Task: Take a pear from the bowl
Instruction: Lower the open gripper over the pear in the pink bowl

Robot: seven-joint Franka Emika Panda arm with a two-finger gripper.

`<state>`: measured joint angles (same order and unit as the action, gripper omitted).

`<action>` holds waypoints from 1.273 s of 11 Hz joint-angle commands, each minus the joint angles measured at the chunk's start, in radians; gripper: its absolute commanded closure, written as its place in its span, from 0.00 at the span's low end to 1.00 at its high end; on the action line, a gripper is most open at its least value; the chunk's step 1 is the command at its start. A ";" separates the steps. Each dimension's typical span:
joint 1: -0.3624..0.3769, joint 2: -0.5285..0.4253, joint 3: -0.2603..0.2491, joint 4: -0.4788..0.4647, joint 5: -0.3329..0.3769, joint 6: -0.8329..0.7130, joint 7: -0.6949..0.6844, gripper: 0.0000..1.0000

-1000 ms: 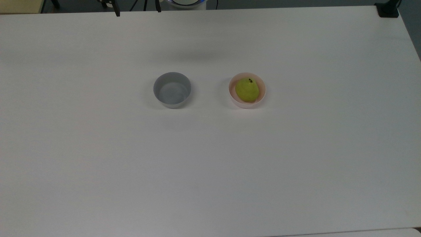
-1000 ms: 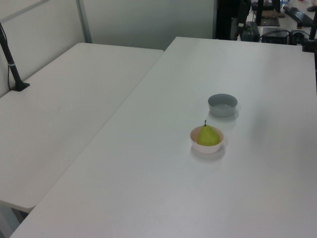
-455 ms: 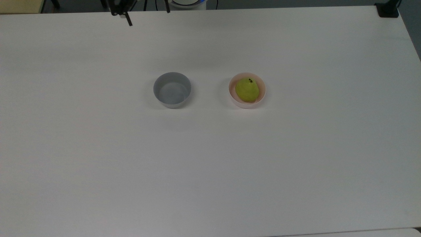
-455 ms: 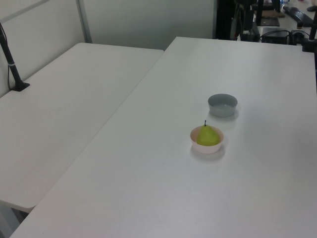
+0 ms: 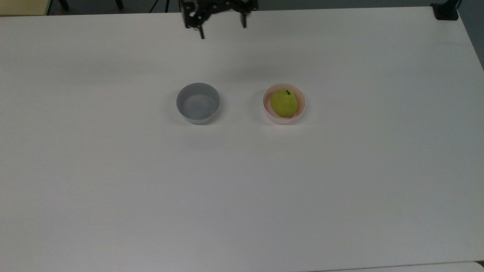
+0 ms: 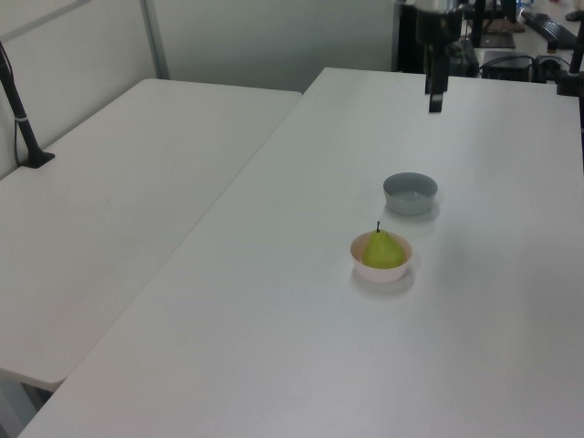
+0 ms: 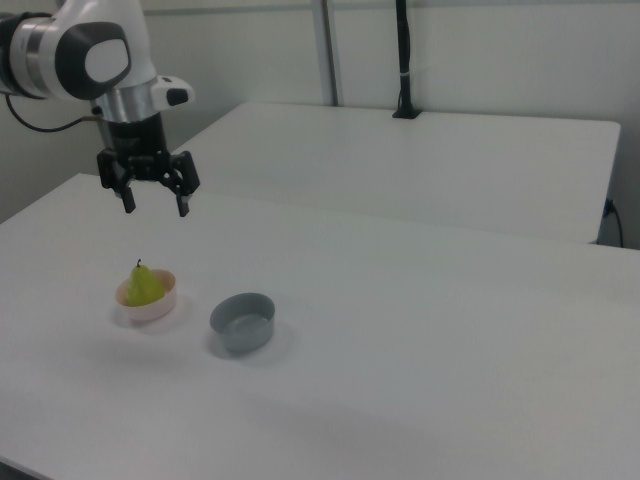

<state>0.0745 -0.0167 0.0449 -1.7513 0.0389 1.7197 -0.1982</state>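
A broad white desk fills the scene, with a second white desk butted against it along one long edge, pale partition walls behind, and a black pole clamped upright at that second desk's far edge in the right view. Near the middle of the main desk sit two small round bowls, well apart from each other: a grey bowl with nothing in it and a pale pink bowl. The pear, yellow-green, rests inside the pink bowl, taking up most of it. It stands roughly upright, broad end down in the bowl and narrow end up, so its long axis runs near vertical; the short dark stem points upward, and in the top view the stem sits toward the upper side of the fruit. The white Franka arm reaches in from the right view's left, and its black end effector hangs in the air above the desk with its two fingers pointing down, spread wide apart and holding nothing. In the top view the end effector is near the desk's top edge, well clear of both bowls and apart from the pear
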 commanded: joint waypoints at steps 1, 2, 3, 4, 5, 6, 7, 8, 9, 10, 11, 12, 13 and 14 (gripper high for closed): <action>0.101 0.059 0.013 -0.048 0.003 0.134 0.211 0.00; 0.128 0.078 0.013 -0.075 0.003 0.193 0.256 0.00; 0.149 0.087 0.013 -0.105 0.003 0.245 0.287 0.00; 0.166 0.104 0.013 -0.131 0.003 0.285 0.295 0.00; 0.185 0.130 0.013 -0.135 0.003 0.317 0.299 0.00; 0.192 0.158 0.013 -0.137 0.003 0.339 0.299 0.00; 0.194 0.173 0.013 -0.137 0.003 0.356 0.299 0.00; 0.206 0.193 0.015 -0.137 0.003 0.374 0.299 0.00; 0.215 0.210 0.015 -0.137 0.003 0.400 0.331 0.00; 0.223 0.230 0.013 -0.137 -0.002 0.423 0.361 0.00; 0.234 0.250 0.013 -0.137 -0.004 0.437 0.364 0.00; 0.244 0.262 0.013 -0.137 -0.004 0.455 0.365 0.00; 0.245 0.279 0.013 -0.137 -0.008 0.463 0.368 0.00; 0.245 0.285 0.013 -0.137 -0.010 0.465 0.367 0.01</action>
<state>0.3040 0.2550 0.0672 -1.8757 0.0387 2.1504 0.1462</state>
